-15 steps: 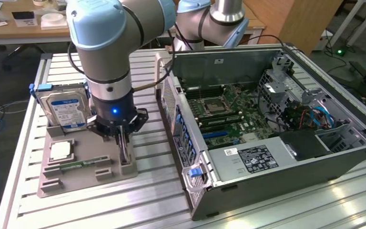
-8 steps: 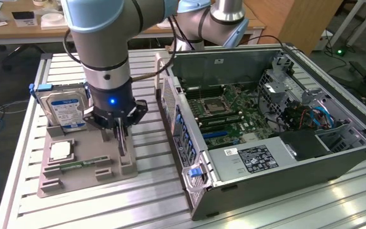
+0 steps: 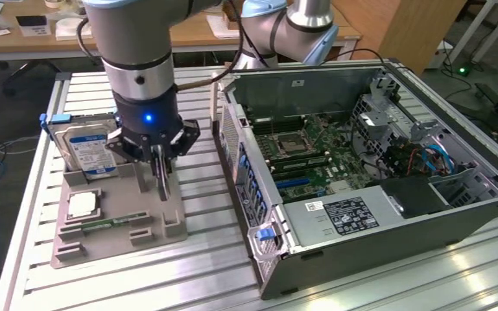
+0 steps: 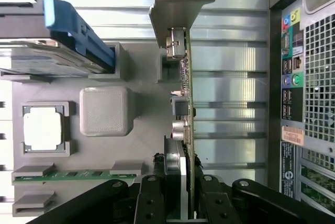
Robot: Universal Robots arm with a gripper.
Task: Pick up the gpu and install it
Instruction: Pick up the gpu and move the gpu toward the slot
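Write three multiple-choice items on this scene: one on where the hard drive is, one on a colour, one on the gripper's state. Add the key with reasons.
1. The hard drive stands:
A) in the grey holder, on the exterior view's left of the computer case
B) inside that case
C) on top of that case

2. The plastic rail on the hard drive is:
A) red
B) blue
C) yellow

3. The gripper is:
A) open and empty
B) shut on the hard drive
C) shut on the gpu

Key:
1 A: the drive stands on edge in the holder, outside the case.
2 B: the rail is blue in both views.
3 C: in the wrist view the fingers sit on either side of the green card, with its silvery bracket at the far end.
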